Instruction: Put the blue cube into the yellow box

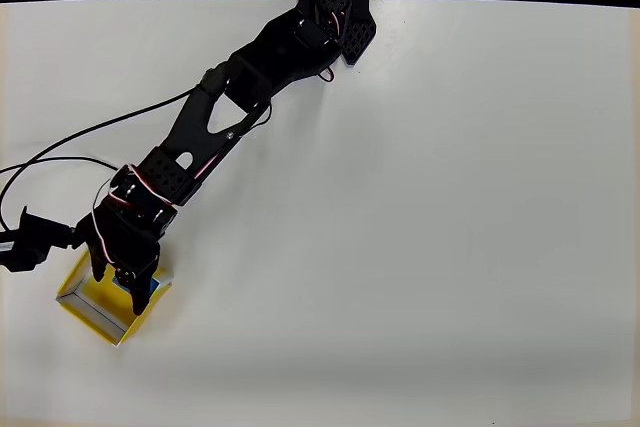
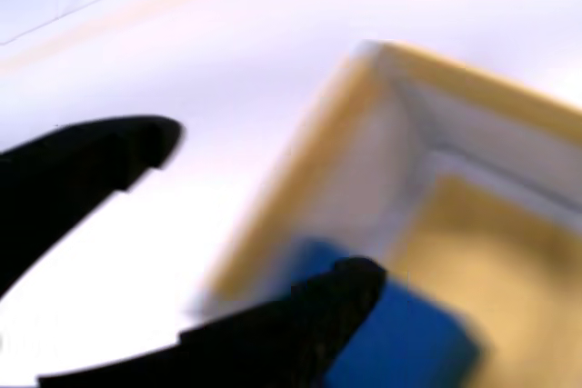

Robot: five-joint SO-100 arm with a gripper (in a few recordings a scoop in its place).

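Gripper (image 2: 264, 215) over box (image 1: 88, 309), fingers spread wide, gripping nothing. Cube (image 2: 409, 338) inside box, against near wall, just beside lower finger; wrist view blurred, so whether they touch can't be told. Looks light, stiff, smooth-faced; best pinched across two opposite flat sides. Count: one cube, one box.

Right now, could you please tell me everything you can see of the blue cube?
The blue cube is a small, bright blue block with plain, smooth faces. In the wrist view it lies blurred inside the yellow box, by the wall near a corner, partly hidden by one dark finger of the gripper, whose fingers stand spread apart. Whether that finger touches it cannot be told. In the overhead view a sliver of blue shows under the gripper over the box.
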